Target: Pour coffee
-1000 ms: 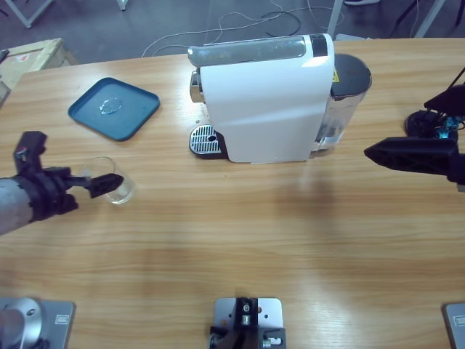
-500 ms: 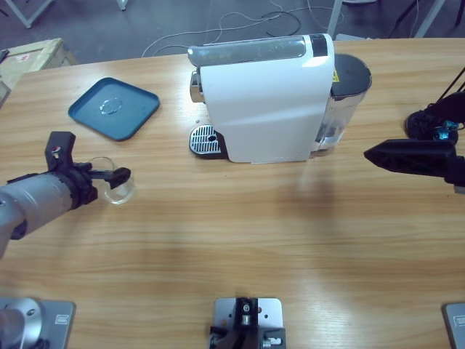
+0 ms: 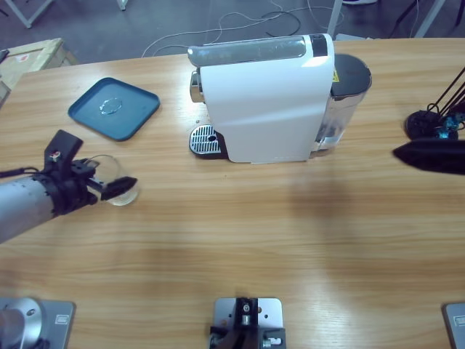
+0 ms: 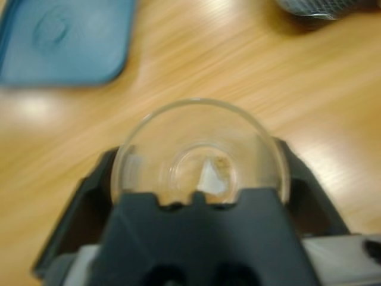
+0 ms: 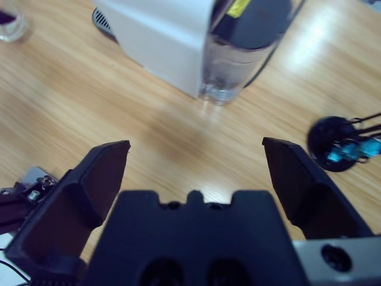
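High view: the left gripper [image 3: 109, 182] comes in from 9 o'clock, its jaws set either side of the glass [image 3: 116, 190], which is being lifted off the bench [image 3: 240, 233] at about 8 o'clock from the coffee machine [image 3: 265, 98]. A blue tray [image 3: 114, 107] lies at 12 o'clock from the glass, apart from it. The machine stands at the far middle of the bench, its drip grille [image 3: 203, 140] at its 8 o'clock corner and its water tank [image 3: 345, 94] at 3 o'clock. The right gripper [image 3: 429, 155] shows as a dark shape at the 3 o'clock edge, well apart from the machine, just below a black round base [image 3: 421, 123] with thin rods.

Left wrist view: the glass [image 4: 199, 156] sits between the jaws of the left gripper [image 4: 196, 185], one jaw close against each side of its wall, holding it. The glass looks empty. The tray [image 4: 62, 39] lies at 11 o'clock.

Right wrist view: the right gripper [image 5: 196, 161] has its jaws wide apart with only bare bench [image 5: 89, 101] between them. The machine [image 5: 161, 36] and tank [image 5: 241, 47] lie at 12 o'clock, the round base [image 5: 330, 143] at 3 o'clock, and the glass [image 5: 12, 24] at the 10 o'clock corner.
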